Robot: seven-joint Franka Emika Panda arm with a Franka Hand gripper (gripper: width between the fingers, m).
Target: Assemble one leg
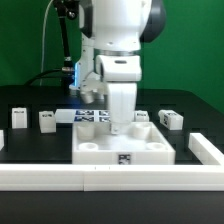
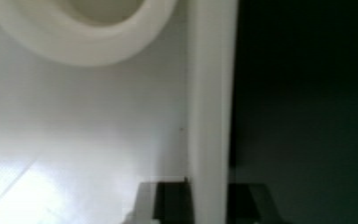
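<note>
Arm upright over centre, wrist pointing straight down; gripper (image 1: pixel 121 125) lowered onto the white panel (image 1: pixel 150 150). Fingertips are against the panel, and the pincer is clenched.

Black table (image 1: pixel 30 145), white rail (image 1: pixel 60 177) along the front, green wall behind. Marker board (image 1: pixel 88 116) lies flat behind the panel.

The leg (image 1: pixel 47 120) stands on the table at the exterior view's left, apart from the gripper. Similar blocks (image 1: pixel 171 119) are at the right.

Wrist view: smooth matt white plastic with a round recess (image 2: pixel 105 25) and a straight edge against the dark.
</note>
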